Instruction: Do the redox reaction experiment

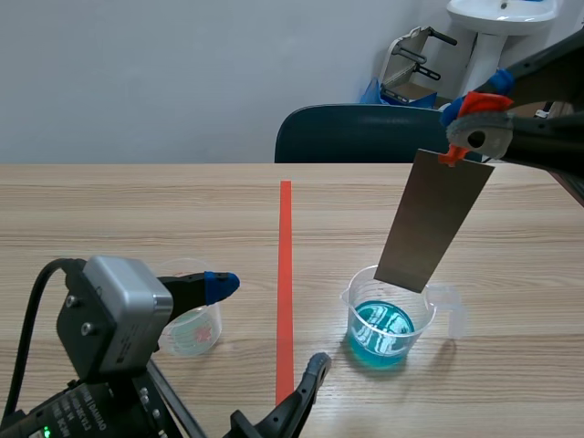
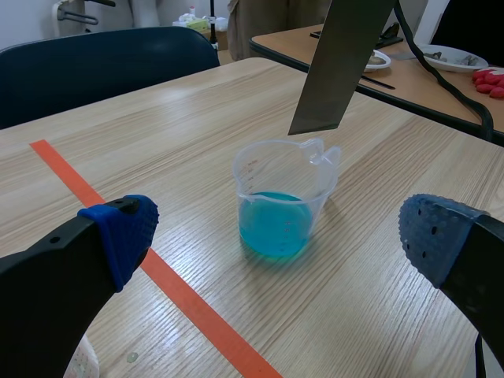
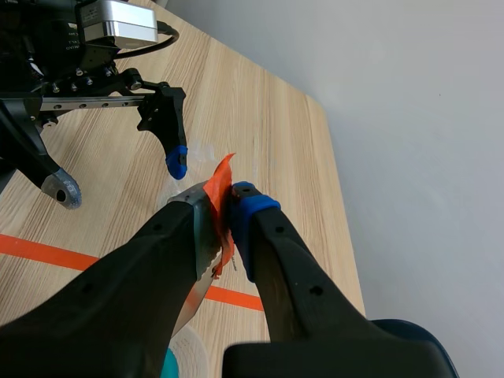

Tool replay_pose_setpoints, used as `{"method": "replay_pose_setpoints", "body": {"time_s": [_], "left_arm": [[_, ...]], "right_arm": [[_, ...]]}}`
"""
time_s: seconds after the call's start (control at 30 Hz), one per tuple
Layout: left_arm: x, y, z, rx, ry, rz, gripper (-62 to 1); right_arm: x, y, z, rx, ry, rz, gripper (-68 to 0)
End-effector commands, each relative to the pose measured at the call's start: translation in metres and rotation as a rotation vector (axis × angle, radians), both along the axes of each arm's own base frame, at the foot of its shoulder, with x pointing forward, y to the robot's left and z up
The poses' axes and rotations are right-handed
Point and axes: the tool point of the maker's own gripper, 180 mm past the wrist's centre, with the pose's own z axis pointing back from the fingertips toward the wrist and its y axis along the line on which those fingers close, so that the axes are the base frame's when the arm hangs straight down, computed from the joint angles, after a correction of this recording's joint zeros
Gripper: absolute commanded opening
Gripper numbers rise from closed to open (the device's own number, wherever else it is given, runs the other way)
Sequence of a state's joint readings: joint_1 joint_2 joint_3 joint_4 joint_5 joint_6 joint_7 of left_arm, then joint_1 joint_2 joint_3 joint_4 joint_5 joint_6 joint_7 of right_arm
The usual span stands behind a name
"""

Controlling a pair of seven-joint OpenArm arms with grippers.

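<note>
i have the right gripper (image 1: 474, 128) raised over the far right of the table, its fingers clamped on the orange tab (image 3: 222, 189) at the top of the metal strip (image 1: 433, 219). gripping it by that top end leaves the whole length of bare metal free to go into the liquid. the strip hangs tilted, its lower edge just above the rim of the clear beaker (image 1: 388, 319). from the left wrist view i can see a gap between that edge and the rim, so the metal is not yet wet. the blue solution (image 1: 381, 330) fills only the bottom of the beaker, so i judge the strip will have to go well down inside before it touches anything.

my left gripper (image 1: 267, 327) sits low near the front edge with its fingers spread wide and nothing between them. the beaker is ahead of it and well apart, so it is placed to steady the beaker if needed. a second small cup (image 1: 192, 328) stands just beside its blue-tipped finger, on the other side of the orange tape line (image 1: 285, 274). i reckon the risk is the strip's corner catching the rim and tipping the light beaker
</note>
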State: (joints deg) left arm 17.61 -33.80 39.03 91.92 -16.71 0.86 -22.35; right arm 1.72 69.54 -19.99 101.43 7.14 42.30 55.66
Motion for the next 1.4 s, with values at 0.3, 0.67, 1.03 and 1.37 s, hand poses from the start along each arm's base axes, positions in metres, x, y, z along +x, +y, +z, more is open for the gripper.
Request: {"method": "replay_pose_setpoints", "body": {"time_s": [0.3, 0.67, 1.03, 1.37], "left_arm": [[-0.0008, -0.0031, 0.0066, -0.024, -0.011, -0.003, 1.4], [-0.0008, -0.0031, 0.0066, -0.024, -0.011, -0.003, 1.4], [-0.0006, -0.0029, 0.0066, -0.026, -0.010, -0.001, 1.4], [-0.0007, -0.0029, 0.0066, -0.025, -0.010, -0.001, 1.4]], "right_arm": [[-0.0007, 0.0010, 0.0126, 0.029, -0.016, 0.015, -66.8], [-0.0007, 0.0010, 0.0126, 0.029, -0.016, 0.015, -66.8], [-0.0007, 0.0010, 0.0126, 0.029, -0.016, 0.015, -66.8], [-0.0007, 0.0008, 0.0099, 0.016, -0.022, 0.016, -66.8]]}}
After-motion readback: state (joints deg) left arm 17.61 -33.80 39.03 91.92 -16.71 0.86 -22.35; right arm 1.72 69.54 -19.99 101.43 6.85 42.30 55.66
